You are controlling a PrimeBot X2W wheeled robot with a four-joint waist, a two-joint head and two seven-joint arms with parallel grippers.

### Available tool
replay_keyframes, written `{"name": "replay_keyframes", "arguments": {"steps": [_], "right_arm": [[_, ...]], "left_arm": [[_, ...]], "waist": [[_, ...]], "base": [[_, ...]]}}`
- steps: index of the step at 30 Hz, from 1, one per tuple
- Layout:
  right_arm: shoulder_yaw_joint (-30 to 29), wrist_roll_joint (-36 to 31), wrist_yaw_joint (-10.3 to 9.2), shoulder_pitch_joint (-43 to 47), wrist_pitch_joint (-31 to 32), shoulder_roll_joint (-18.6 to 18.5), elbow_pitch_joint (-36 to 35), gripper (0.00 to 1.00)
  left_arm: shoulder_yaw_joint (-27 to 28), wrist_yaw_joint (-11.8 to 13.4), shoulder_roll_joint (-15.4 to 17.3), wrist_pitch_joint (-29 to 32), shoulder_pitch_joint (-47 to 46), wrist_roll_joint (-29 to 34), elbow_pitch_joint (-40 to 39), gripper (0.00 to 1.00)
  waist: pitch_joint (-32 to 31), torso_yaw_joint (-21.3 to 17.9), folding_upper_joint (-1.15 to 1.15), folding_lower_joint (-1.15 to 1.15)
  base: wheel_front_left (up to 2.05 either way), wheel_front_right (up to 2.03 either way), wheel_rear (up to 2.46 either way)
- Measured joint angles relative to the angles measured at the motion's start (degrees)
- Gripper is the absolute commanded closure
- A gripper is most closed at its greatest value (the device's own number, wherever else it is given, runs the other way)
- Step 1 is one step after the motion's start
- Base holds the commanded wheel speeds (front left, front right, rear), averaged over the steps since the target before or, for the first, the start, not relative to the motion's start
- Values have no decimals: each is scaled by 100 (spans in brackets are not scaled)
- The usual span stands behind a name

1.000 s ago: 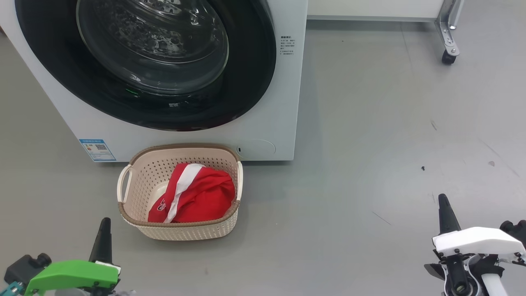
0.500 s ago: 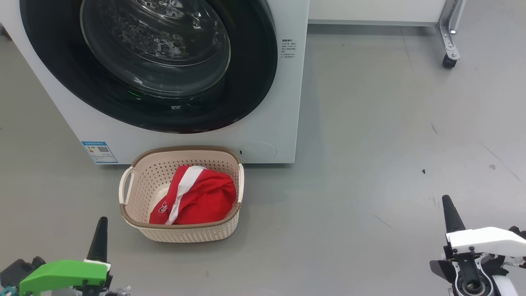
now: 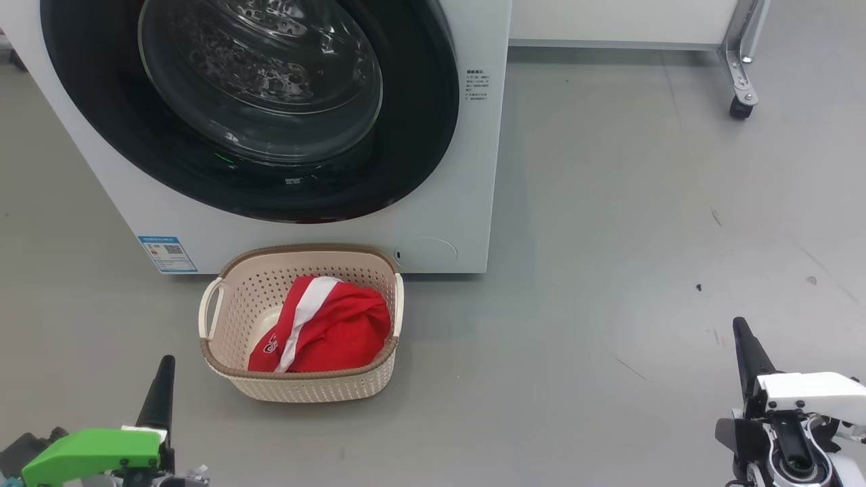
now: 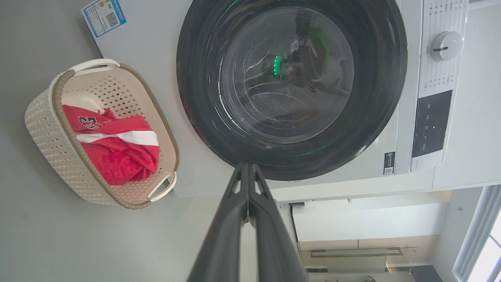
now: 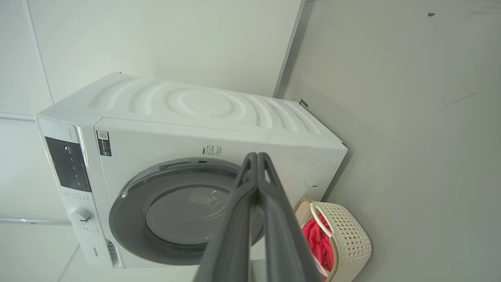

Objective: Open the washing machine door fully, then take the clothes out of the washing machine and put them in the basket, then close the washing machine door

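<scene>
So the washing machine door (image 3: 250,101) is sitting flush against the washing machine (image 3: 440,216) and looking shut, and the clothes (image 3: 331,331) are lying bunched up in the basket (image 3: 304,389), which is parked on the floor right up against the front of the washer, under the door. The job is looking pretty much done to me.

The left gripper (image 4: 247,172) is showing both fingers pressed together with nothing between them, and the right gripper (image 5: 257,158) is doing the same. Both are hanging low, well apart from the machine.

What I'm worrying about:
- The latch. The door is looking closed, but I can't tell if it's actually clicking home (glossy rim, no visible gap, that's all I'm getting). If it isn't catching, it's going to drift open.
- The left arm is sitting near the basket. Any sloppy swing on that side is risking a knock that's tipping or sliding such a light basket.
- The red fabric is lying down below the rim, so a bump is unlikely to spill it.
</scene>
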Motion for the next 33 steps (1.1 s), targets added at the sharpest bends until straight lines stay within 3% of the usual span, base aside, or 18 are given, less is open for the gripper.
{"name": "replay_keyframes", "arguments": {"steps": [11,33], "right_arm": [[-113,813,60,-31,192,-25,30,100],[-129,816,64,-35,192,-33,57,100]], "left_arm": [[143,0,-48,192,-60,-506,-31,100],[153,0,-59,192,-64,-506,-33,100]], "waist": [[-42,16,0,0],[-43,16,0,0]], "base": [[0,0,0],[0,0,0]]}}
